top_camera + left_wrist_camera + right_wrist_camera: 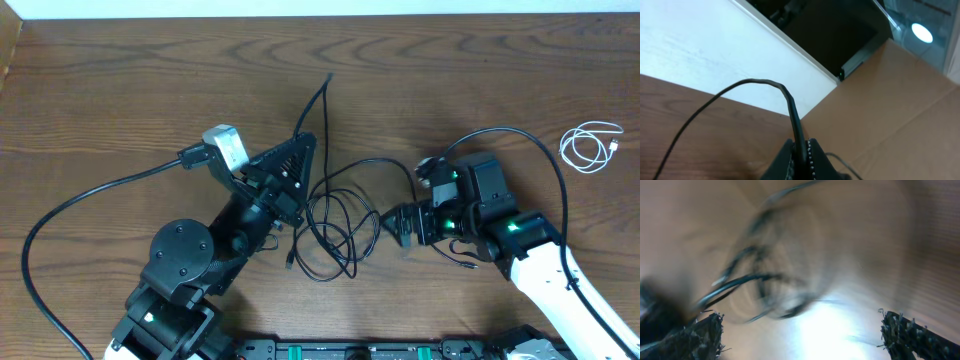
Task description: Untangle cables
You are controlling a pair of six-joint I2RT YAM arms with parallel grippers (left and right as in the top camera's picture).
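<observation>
Near the middle of the table point(100, 90) lie tangled black cables point(335, 225). Left of the tangle, the left gripper point(303, 148) pinches one strand. Right of it, the right gripper point(801, 332) gapes wide, gripping nothing. Far right of the tangle, a coiled white cable point(590, 148) lies well apart.

- Overhead: straight down on the whole bench point(100, 80).
- Left wrist: close, past left pincer point(801, 152) toward the bench edge.
- Right wrist: close, blurred, on cables point(747, 277) shared with overhead.

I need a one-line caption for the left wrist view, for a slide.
Left claw shut on a thin black cable that arches away to the left above the wooden table.
</observation>
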